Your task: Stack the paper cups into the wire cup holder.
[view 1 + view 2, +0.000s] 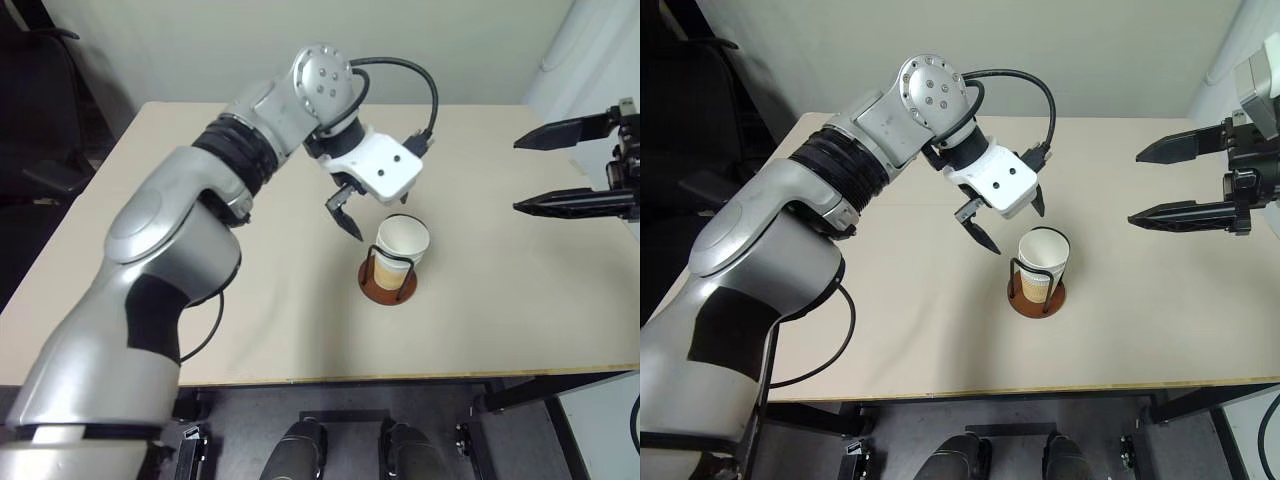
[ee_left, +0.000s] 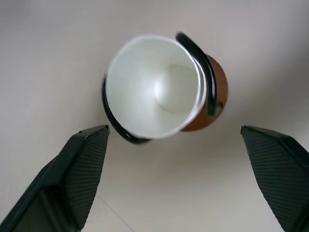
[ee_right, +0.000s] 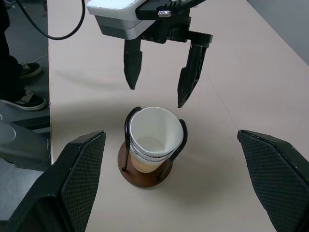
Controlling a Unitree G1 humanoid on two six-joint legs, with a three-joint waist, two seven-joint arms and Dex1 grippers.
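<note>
The paper cups (image 3: 153, 137) sit nested one inside another, upright in the wire cup holder (image 3: 137, 176), whose reddish-brown base (image 1: 386, 291) rests near the middle of the table. Black wire loops (image 2: 202, 60) hug the white rim on both sides. My left gripper (image 3: 156, 95) hangs just above and behind the stack, pointing steeply down, open, with nothing between its fingers and apart from the cups. My right gripper (image 1: 519, 175) hovers open and empty over the table's right side, pointing toward the holder.
The beige table (image 1: 250, 330) has its front edge near the bottom of the eye views and a wall behind its far edge. A dark chair (image 1: 45, 110) stands off the left side. A person's shoes (image 3: 24, 99) show on the floor beyond the table.
</note>
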